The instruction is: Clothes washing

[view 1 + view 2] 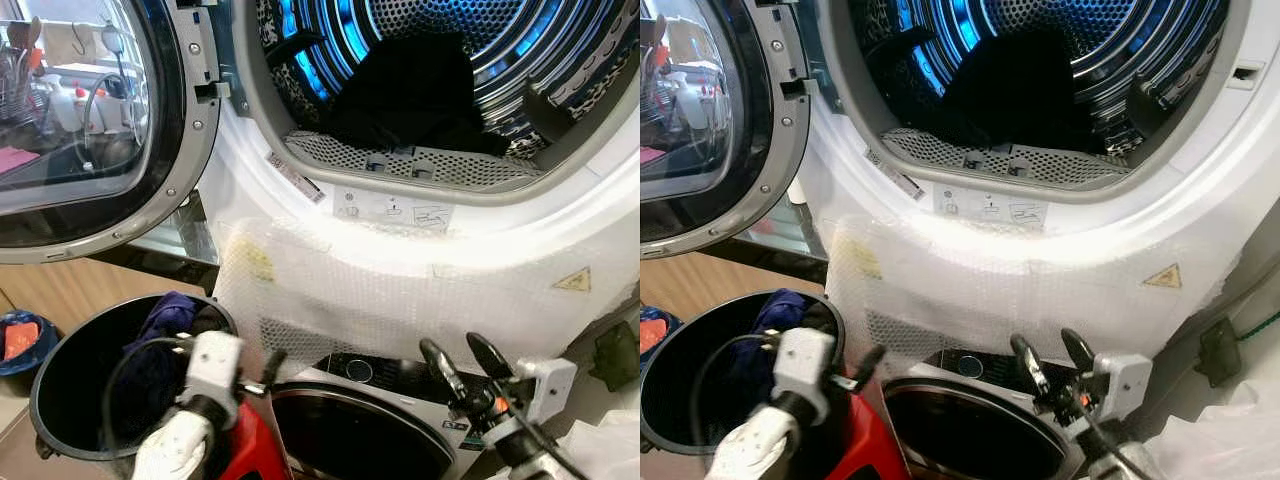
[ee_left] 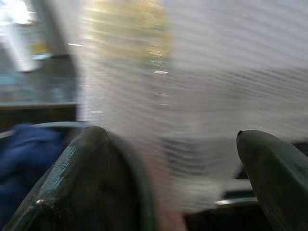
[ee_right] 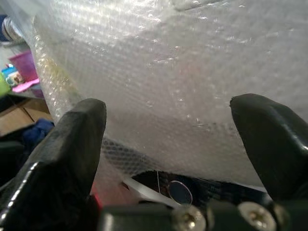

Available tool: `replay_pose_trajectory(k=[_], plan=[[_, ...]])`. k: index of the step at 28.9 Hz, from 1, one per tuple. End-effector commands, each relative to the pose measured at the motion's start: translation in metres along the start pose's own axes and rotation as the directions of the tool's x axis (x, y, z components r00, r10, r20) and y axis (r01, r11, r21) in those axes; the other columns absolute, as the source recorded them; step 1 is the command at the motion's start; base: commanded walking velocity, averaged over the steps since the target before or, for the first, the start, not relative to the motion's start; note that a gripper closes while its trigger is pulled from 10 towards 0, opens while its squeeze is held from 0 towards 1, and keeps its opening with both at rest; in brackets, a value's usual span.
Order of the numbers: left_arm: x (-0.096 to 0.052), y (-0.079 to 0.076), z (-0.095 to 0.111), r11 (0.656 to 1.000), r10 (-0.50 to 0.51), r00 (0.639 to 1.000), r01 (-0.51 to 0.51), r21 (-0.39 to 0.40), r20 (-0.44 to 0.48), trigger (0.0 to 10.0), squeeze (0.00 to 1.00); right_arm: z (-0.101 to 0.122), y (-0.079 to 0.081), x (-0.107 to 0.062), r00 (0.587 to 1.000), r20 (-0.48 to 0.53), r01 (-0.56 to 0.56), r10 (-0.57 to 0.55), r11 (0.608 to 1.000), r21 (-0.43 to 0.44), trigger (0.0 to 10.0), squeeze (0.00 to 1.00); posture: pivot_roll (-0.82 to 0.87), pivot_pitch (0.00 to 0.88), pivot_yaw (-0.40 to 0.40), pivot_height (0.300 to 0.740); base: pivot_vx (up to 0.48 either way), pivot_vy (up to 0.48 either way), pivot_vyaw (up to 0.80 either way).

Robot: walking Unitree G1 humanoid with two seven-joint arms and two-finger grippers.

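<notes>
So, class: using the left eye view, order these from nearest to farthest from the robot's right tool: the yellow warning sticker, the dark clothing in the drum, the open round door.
Measured from the right tool, low on the right:
1. Yellow warning sticker, just above it on the bubble-wrapped white front.
2. Dark clothing, higher up inside the blue-lit drum.
3. Open round door, swung out far left.

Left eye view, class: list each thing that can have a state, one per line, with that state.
Upper door: swung open.
Drum: lit blue, dark clothes inside.
Bin: holds blue clothes.
Lower door: shut.
Left claw: open, empty.
Right claw: open, empty.
</notes>
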State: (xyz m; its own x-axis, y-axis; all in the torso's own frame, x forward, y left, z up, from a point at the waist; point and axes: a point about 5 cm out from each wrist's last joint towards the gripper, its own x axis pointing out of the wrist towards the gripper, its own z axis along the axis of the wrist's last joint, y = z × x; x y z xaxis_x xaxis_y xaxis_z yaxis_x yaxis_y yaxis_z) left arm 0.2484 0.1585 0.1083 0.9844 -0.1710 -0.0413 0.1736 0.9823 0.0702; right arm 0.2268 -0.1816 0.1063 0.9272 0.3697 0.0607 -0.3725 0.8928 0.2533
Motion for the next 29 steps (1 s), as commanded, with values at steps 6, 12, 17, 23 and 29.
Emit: replay_pose_trajectory(k=[6,12,17,23,29], plan=[[-0.013,0.015,0.005,0.986,0.164,0.986,-0.164,0.005,0.041,10.0,0.0,-0.003,-0.002,-0.003,1.0,-0.022,-0.018,0.017,0.998,-0.053,10.0,0.0,0.0,0.0,-0.021,0.74,0.0,0.0,0.0],[-0.022,0.027,0.0,0.972,0.231,0.973,-0.231,-0.034,0.012,10.0,0.0,-0.002,0.002,-0.001,0.997,-0.029,-0.071,0.069,0.994,-0.082,10.0,0.0,0.03,0.0,-0.039,0.74,0.0,0.0,0.0],[-0.029,0.047,-0.012,0.949,0.308,0.951,-0.31,-0.059,-0.041,10.0,0.0,-0.001,0.006,-0.002,0.989,-0.059,-0.141,0.136,0.985,-0.099,10.0,0.0,0.04,0.0,-0.054,0.74,0.0,0.0,0.0],[-0.026,0.068,-0.019,0.927,0.366,0.928,-0.37,-0.065,-0.063,10.0,0.0,0.0,0.006,0.001,0.987,-0.065,-0.155,0.148,0.982,-0.111,10.0,0.0,0.05,0.0,-0.067,0.74,0.0,0.0,0.0],[-0.017,0.094,-0.033,0.911,0.403,0.909,-0.409,-0.04,-0.108,10.0,0.0,0.008,0.015,0.001,0.978,-0.064,-0.206,0.199,0.972,-0.113,10.0,0.0,0.04,0.032,-0.079,0.74,0.0,0.0,0.0]])
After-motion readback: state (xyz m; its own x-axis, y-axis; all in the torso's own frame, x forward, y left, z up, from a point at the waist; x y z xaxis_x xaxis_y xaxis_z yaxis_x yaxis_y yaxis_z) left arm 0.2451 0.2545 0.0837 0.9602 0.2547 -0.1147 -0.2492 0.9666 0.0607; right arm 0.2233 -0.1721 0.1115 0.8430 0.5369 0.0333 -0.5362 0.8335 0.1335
